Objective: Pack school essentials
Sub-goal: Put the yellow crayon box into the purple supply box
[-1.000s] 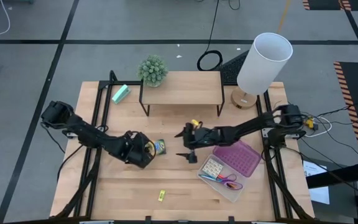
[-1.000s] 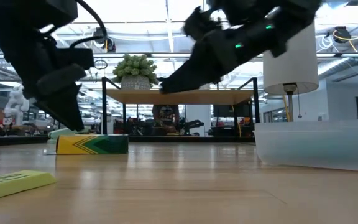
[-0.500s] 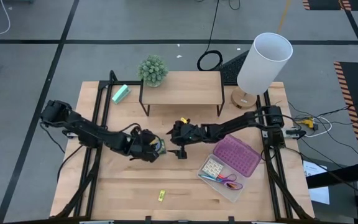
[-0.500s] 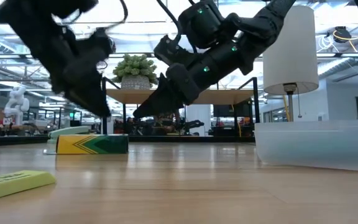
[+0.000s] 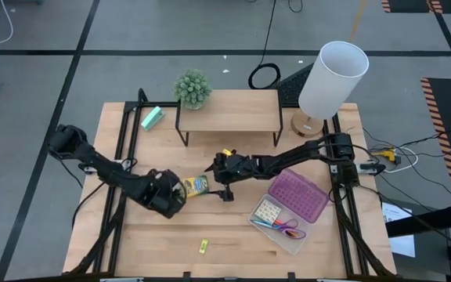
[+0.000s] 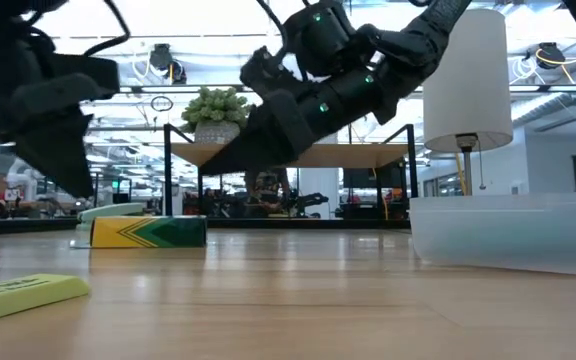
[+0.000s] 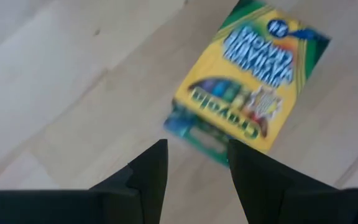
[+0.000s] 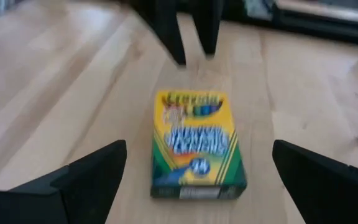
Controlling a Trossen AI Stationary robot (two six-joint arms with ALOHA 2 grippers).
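Two grippers flank the yellow-green crayon box (image 5: 196, 185), which lies flat on the wooden table (image 5: 147, 235) near its middle, touched by neither. The left gripper (image 5: 175, 193) sits at about eight o'clock from the box, just beside it; in the left wrist view its fingers (image 7: 149, 174) stand apart with a modest gap and nothing between them, the box (image 7: 252, 79) lying ahead of the tips. The right gripper (image 5: 216, 178) hovers at about two o'clock from the box, raised off the table in the low view (image 6: 238, 150); its fingers (image 8: 89, 177) are spread wide, and the box (image 8: 194, 144) lies between and beyond them, released.

At four o'clock from the crayon box, toward the table's right side, a clear box (image 5: 282, 227) lies open with its purple lid (image 5: 297, 199) folded back. Inside it are the purple-handled scissors (image 5: 290, 231) and what looks like the cream patterned card pack (image 5: 268, 210), though the high view is too small to be sure.

A tiny yellow piece (image 5: 203, 247) rests near the front edge at six o'clock from the crayon box, well apart from it. At ten o'clock, near the back left corner, sits a mint-green block (image 5: 153, 118).
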